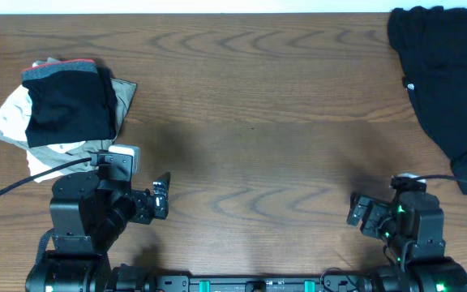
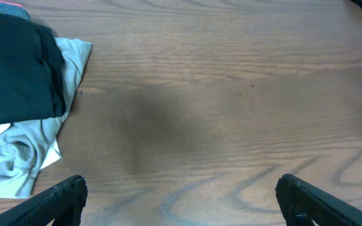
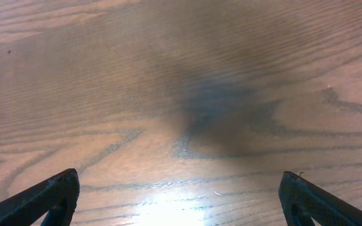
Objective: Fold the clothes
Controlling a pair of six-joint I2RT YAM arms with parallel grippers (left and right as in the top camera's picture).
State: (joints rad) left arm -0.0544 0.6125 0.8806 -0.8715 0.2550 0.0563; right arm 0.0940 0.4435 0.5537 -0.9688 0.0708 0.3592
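Note:
A black garment (image 1: 448, 85) with a small logo lies spread at the far right of the wooden table. At the far left, a folded black garment (image 1: 67, 101) with a coral-red edge tops a pile of pale clothes (image 1: 14, 122); it also shows in the left wrist view (image 2: 14, 69). My left gripper (image 1: 162, 197) is open and empty near the front left, its fingers wide apart over bare wood (image 2: 181, 194). My right gripper (image 1: 355, 212) is open and empty near the front right, over bare wood (image 3: 181, 194).
The pale clothes (image 2: 24, 147) under the black garment spread toward the left arm. A black cable (image 1: 23, 182) runs from the left arm across the table's left side. The table's far edge (image 1: 217, 13) runs along the top.

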